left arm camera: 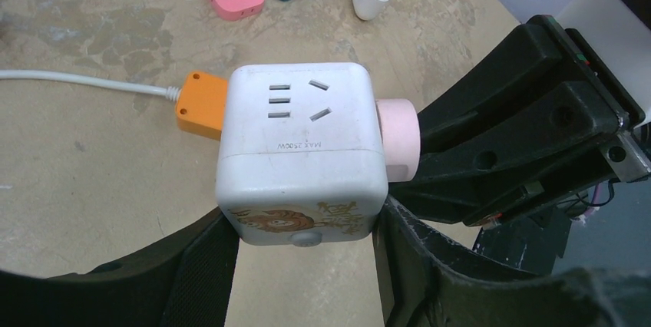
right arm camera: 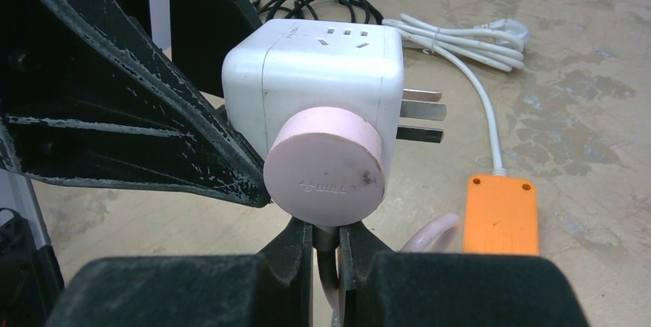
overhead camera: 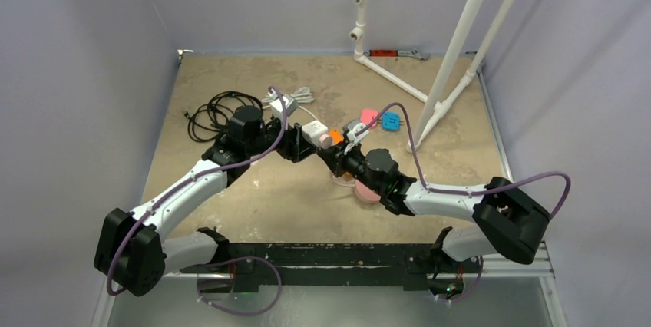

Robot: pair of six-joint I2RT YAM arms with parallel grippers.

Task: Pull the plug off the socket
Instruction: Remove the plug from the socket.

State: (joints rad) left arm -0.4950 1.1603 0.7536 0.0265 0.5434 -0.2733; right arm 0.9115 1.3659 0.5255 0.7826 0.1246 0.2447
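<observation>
Fingers (left arm camera: 430, 265) of the left gripper (left arm camera: 303, 223) are clamped around the white cube adapter (left arm camera: 299, 150), apparently to brace it, its pink plug (right arm camera: 326, 166) is pinched by the cord in the narrowed right gripper (right arm camera: 326, 254) for pulling, and the orange socket (right arm camera: 500, 216) is seen on the worktop (right arm camera: 576, 74), apart from both.

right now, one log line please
left gripper: clamped on white cube adapter | right gripper: pinching pink plug at its neck | pink plug: seated in adapter | prongs: bare, clear of orange socket
</observation>
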